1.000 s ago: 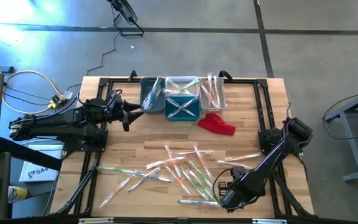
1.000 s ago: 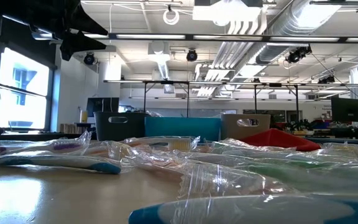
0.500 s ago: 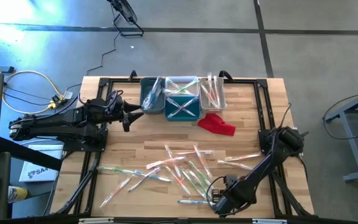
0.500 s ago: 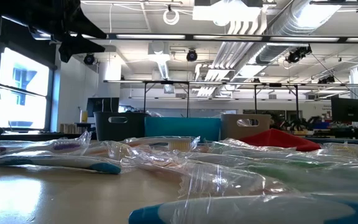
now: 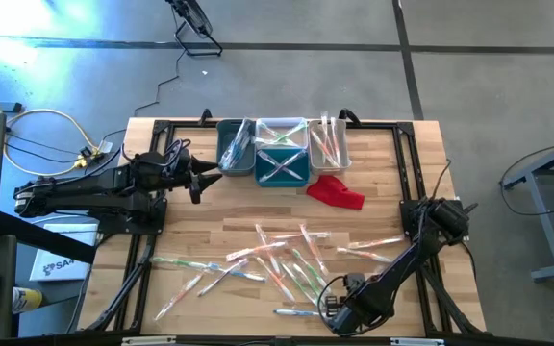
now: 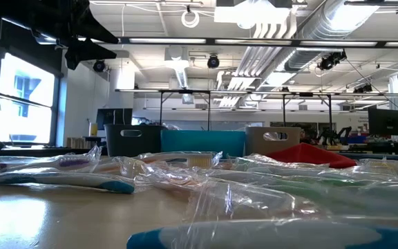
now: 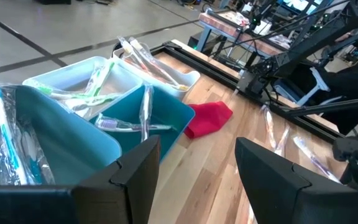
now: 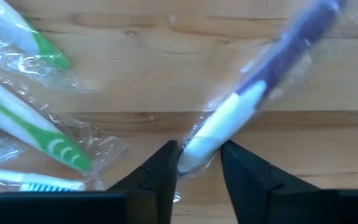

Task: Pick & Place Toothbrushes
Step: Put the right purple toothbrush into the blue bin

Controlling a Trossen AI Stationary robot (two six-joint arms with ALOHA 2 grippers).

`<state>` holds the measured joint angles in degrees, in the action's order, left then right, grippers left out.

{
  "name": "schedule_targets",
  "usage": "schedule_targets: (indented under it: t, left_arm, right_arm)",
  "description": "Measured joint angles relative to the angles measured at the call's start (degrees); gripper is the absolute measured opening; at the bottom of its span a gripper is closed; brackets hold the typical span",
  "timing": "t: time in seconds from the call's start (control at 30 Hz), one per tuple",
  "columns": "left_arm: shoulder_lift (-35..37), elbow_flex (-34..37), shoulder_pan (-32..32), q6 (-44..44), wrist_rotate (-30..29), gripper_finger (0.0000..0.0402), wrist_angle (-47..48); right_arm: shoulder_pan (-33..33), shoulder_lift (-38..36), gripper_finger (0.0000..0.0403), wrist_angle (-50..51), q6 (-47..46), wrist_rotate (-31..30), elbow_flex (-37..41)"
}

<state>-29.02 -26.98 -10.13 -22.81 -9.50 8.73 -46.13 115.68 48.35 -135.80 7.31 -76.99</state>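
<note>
Fingers of the right gripper (image 8: 197,163) close on a purple-and-white toothbrush (image 8: 253,102) at the table's (image 5: 392,163) 5 o'clock; left gripper (image 7: 194,168) gapes beside the bins (image 7: 73,134).

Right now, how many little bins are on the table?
4, grouped at the table's far edge: a grey-blue bin nearest the left arm, a white bin and a teal bin in the middle, and a white bin above the red cloth.

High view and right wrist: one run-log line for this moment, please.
right end effector: closing around purple-and-white toothbrush | left end effector: open, beside bins
</note>
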Motion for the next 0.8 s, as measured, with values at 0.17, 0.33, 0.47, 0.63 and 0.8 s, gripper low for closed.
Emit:
schedule_targets:
  t: [0.17,0.33,0.47,0.63,0.8]
  left_arm:
    - [0.01,0.00,0.00,0.00,-0.02,0.0206,0.00]
    - [0.00,0.00,0.00,0.00,-0.15,0.0206,0.02]
    - [0.02,0.00,0.00,0.00,-0.20,0.0206,0.03]
    - [0.00,0.00,0.00,0.00,-0.24,0.0206,0.65]
    - [0.01,0.00,0.01,0.00,-0.24,0.0206,1.33]
  right_arm:
    - [0.04,0.04,0.0071,-0.14,0.79,-0.64,0.00]
    - [0.04,0.07,0.0037,0.29,1.04,0.06,0.02]
    - [0.00,0.07,0.0022,0.47,1.06,0.50,0.07]
    - [0.00,-0.04,0.0018,-0.08,1.28,0.81,0.10]
    - [-0.18,-1.11,0.0017,-0.95,1.04,1.40,0.37]
